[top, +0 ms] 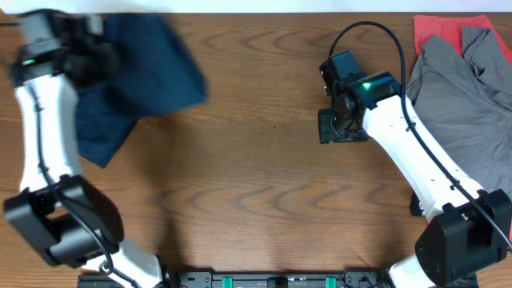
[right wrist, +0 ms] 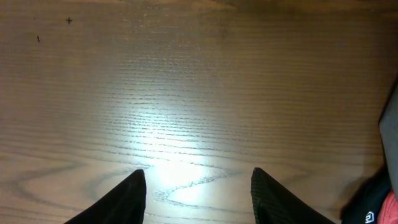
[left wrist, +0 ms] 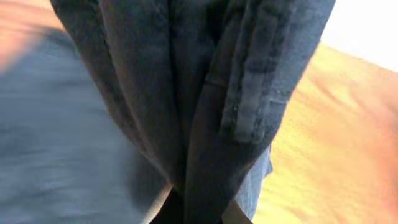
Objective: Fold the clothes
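Observation:
The navy-blue shorts (top: 152,64) hang blurred from my left gripper (top: 84,56) at the table's far left, partly lifted off the wood. In the left wrist view the dark denim (left wrist: 205,93) with a belt loop fills the frame, pinched between the left gripper's fingers (left wrist: 196,211). The rest of the shorts lies flat on the table under and in front of the lifted part. My right gripper (top: 340,128) is open and empty over bare wood at the middle right; its two fingertips (right wrist: 198,186) stand apart above the table.
A grey T-shirt (top: 464,104) lies at the right edge, on top of a red-orange cloth (top: 440,28) at the far right corner. The wooden table (top: 256,184) spans the view between the two arms.

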`<action>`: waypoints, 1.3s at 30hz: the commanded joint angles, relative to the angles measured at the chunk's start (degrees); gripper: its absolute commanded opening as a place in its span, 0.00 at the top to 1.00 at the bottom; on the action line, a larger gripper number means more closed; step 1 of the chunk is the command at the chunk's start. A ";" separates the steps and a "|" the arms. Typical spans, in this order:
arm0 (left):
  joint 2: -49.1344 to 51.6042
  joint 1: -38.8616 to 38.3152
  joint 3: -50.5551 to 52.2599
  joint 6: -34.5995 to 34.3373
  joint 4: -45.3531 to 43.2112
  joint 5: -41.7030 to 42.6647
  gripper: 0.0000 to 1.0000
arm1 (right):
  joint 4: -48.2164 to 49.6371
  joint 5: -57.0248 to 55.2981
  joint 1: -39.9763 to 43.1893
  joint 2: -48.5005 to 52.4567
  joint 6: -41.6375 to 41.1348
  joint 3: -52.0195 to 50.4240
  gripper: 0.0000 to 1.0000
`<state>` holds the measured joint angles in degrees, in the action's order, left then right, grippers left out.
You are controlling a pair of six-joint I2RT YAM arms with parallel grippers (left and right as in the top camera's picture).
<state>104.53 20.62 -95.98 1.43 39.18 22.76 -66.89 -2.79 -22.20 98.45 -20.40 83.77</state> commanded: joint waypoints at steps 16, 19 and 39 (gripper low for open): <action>9.29 16.85 1.44 -15.76 1.05 -11.74 0.94 | -0.24 -0.37 1.18 -1.03 -0.59 0.98 0.47; 9.27 17.94 1.44 -16.61 1.95 -11.67 0.50 | -0.22 -0.37 1.18 -1.03 -0.59 0.98 0.47; -2.64 8.33 1.38 -13.14 4.68 -0.28 0.02 | 4.94 1.46 3.19 -1.03 -10.01 0.98 0.12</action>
<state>103.31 34.59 -94.87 -15.27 43.11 17.87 -62.74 -1.89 -20.93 98.45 -25.04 83.77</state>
